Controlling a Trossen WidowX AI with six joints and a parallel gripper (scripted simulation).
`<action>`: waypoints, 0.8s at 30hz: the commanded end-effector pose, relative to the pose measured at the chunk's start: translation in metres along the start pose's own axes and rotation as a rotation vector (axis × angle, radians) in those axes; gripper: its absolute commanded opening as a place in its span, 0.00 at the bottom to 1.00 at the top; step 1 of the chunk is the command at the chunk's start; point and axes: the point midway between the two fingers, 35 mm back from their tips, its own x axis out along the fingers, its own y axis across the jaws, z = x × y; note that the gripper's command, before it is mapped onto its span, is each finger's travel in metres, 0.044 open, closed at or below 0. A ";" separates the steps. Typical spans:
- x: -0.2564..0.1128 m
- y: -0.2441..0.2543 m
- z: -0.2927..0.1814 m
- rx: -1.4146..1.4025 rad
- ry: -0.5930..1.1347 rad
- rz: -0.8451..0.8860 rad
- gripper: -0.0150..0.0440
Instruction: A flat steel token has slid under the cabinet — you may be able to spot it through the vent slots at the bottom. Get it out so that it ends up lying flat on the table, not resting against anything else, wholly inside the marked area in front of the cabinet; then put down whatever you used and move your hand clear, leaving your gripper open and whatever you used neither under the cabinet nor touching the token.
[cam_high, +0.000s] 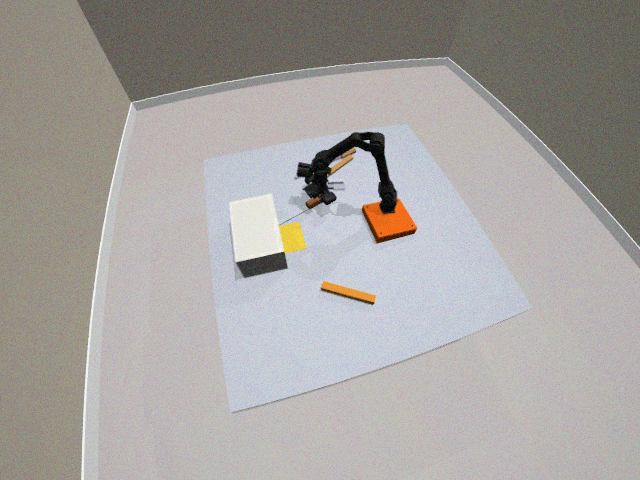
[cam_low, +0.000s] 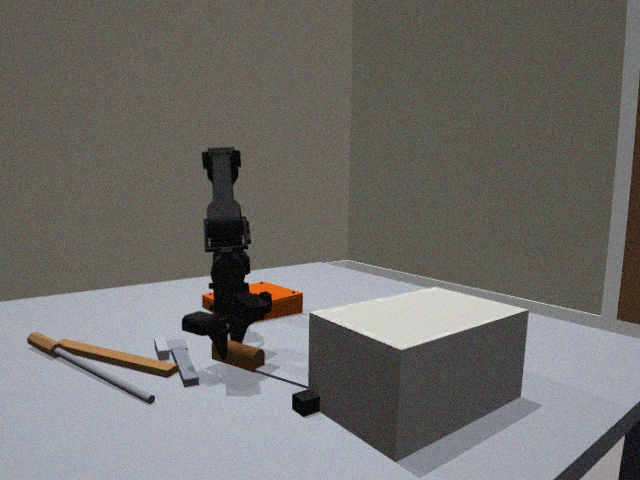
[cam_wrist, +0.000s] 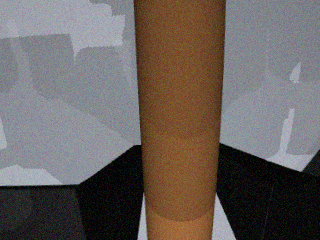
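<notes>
My gripper is shut on the brown wooden handle of a thin-rod tool, low over the table. The thin rod runs from the handle toward the near end of the cabinet's front. A small black block is close beside the cabinet. The yellow marked area lies in front of the cabinet. The token and the vent slots are not visible.
An orange bar lies apart on the table. Beyond my gripper lie a wooden-handled tool with a grey rod, another wooden bar and a grey metal piece. The orange arm base stands opposite the cabinet.
</notes>
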 end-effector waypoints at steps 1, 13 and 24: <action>0.000 -0.001 0.008 0.001 0.000 -0.003 0.25; -0.001 -0.002 0.025 0.002 -0.001 -0.003 0.25; -0.001 -0.002 0.039 0.003 -0.002 -0.003 0.25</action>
